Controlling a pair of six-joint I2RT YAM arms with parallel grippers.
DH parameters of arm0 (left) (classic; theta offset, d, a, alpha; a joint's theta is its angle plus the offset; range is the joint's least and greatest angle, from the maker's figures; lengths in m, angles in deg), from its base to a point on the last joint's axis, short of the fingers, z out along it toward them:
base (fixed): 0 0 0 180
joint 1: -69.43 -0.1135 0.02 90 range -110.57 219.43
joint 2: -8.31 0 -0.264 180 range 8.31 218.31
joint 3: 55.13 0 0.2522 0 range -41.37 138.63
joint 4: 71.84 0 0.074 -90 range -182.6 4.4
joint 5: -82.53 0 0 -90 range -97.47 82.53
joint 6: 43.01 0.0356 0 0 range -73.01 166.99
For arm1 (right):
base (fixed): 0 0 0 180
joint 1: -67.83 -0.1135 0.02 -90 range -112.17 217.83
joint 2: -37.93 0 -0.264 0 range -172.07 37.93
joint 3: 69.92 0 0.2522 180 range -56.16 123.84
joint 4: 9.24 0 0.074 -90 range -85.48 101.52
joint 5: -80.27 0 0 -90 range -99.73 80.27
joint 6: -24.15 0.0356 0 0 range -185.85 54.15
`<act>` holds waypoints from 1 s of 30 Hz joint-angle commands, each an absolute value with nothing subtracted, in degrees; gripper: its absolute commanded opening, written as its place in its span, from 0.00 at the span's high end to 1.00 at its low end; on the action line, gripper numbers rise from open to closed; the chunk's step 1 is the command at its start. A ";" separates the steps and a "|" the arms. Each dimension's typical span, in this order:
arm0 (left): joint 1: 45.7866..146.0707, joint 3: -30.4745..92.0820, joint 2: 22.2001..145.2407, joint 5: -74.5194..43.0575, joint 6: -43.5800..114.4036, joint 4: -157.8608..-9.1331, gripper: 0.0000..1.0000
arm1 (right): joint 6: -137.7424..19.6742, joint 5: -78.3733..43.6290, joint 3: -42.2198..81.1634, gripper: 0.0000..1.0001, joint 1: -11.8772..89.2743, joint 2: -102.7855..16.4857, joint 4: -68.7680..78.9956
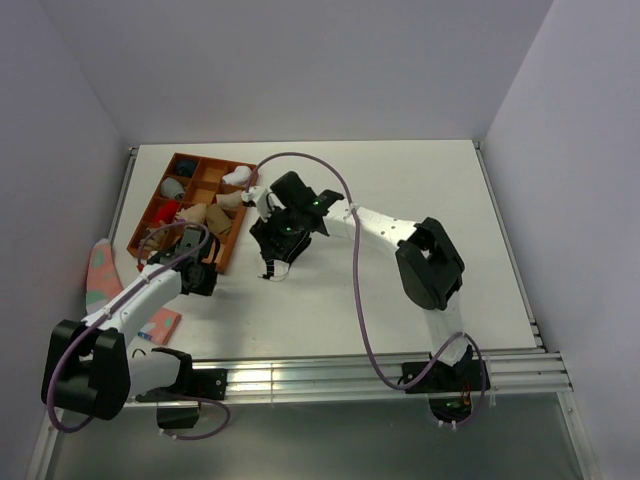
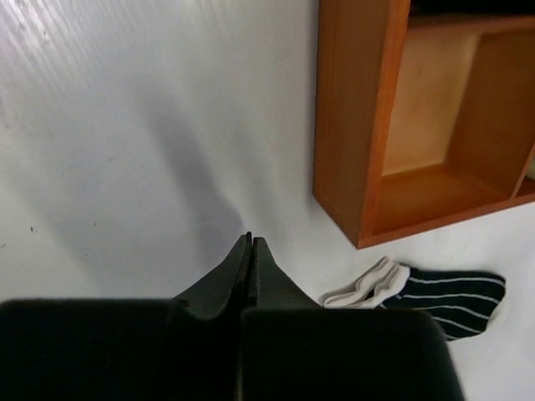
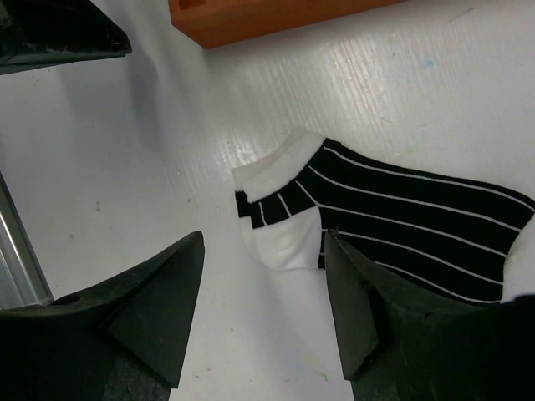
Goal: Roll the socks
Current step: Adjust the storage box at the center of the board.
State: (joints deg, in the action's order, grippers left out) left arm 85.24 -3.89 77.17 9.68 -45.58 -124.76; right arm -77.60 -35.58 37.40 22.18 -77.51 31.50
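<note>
One black striped sock, light, limp, flat on desk, just ahead of right pincer, jaws wide; pinch white cuff; left pincer closed tight, empty.

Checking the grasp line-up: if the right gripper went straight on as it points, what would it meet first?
Probably the black striped sock, flat on the table: its white cuff sits in the gap ahead of the open right gripper. Depth is unclear, so a finger may reach the table first.
</note>
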 commanded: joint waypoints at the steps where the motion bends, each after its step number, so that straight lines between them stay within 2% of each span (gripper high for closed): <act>1: 81.93 -4.54 76.96 10.73 -43.90 -121.99 0.98 | -75.43 -32.24 38.59 0.35 19.84 -78.08 27.64; 6: 77.61 -4.11 79.67 8.62 -38.98 -117.16 0.98 | -72.27 -29.60 37.00 0.36 17.91 -79.05 25.79; 16: 77.60 3.10 89.78 6.42 -34.40 -112.85 0.99 | -72.44 -26.78 34.99 0.38 17.64 -82.92 23.16; 30: 77.60 6.80 95.85 3.08 -31.41 -108.37 0.99 | -72.27 -21.95 28.48 0.38 15.80 -81.16 18.32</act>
State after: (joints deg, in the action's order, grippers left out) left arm 77.77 4.46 95.32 3.97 -32.58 -112.60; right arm -72.72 -24.01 29.68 17.04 -83.39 21.12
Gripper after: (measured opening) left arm 0.013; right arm 0.620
